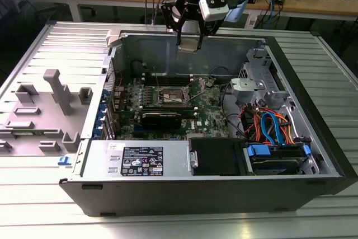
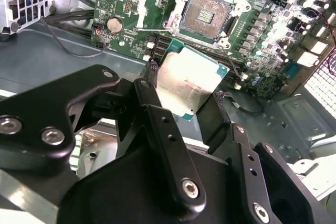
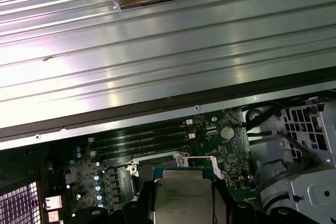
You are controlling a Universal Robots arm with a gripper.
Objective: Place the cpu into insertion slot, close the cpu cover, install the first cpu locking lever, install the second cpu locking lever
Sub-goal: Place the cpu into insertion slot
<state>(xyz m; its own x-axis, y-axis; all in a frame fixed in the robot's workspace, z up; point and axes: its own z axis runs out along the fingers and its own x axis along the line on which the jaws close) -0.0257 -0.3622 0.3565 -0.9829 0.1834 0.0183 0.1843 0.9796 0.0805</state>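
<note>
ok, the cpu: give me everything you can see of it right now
The cpu is a small flat square chip, silvery metal top with faint print and a thin green board rim. The black gripper clamps it by two opposite edges, metal face toward both wrist cameras. It hangs over the far wall of the open computer case in the exterior view, touching nothing else. The insertion slot lies bare, apart from it.

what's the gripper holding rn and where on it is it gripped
The gripper holds the cpu, its fingers pinching two opposite side edges, metal top facing the second wrist camera.
</note>
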